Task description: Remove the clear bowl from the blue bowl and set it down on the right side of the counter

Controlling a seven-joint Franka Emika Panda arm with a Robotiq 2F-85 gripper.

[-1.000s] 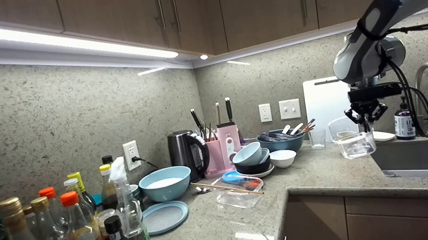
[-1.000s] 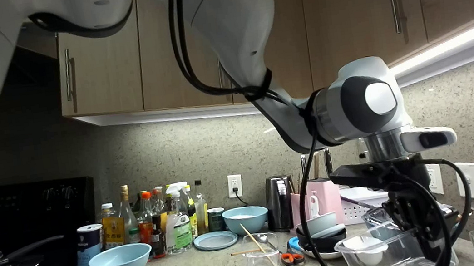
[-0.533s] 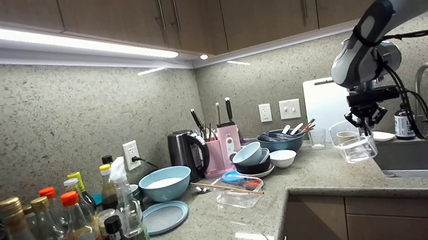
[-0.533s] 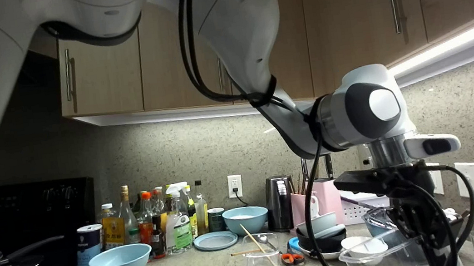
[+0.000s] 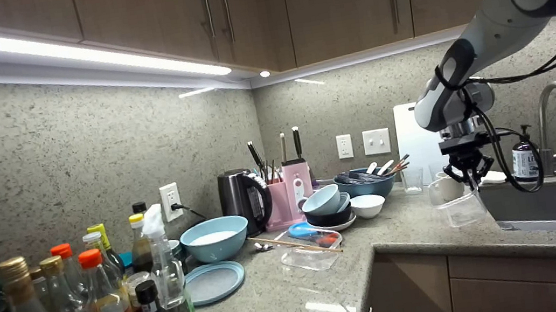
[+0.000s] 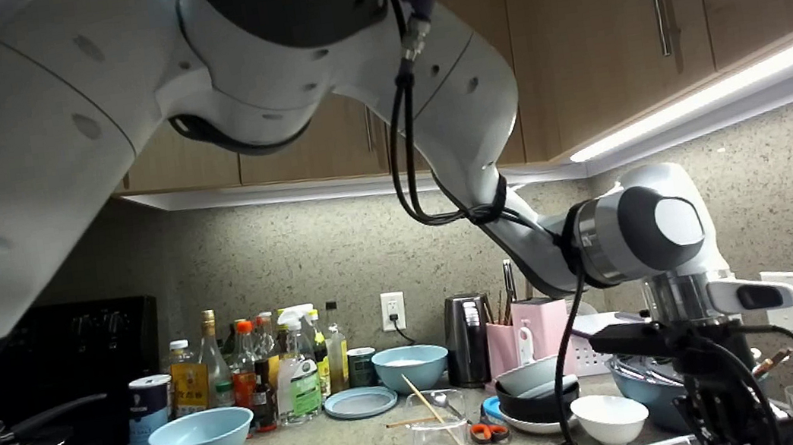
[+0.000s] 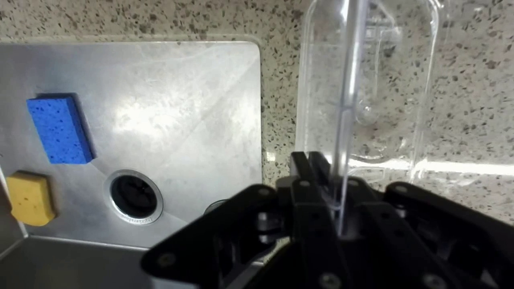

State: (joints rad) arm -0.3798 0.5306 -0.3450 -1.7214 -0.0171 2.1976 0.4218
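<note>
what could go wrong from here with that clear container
The gripper pinches the clear container by one side wall, so it could swing or slip.
In the wrist view, only a strip of counter shows between the container and the sink; a release too far that way might tip it in.
In an exterior view, a pale cup shows just behind the container and might get knocked.

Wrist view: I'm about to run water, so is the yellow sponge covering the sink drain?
No, the yellow sponge lies apart from the drain, whose full circle shows with nothing over it.
</note>
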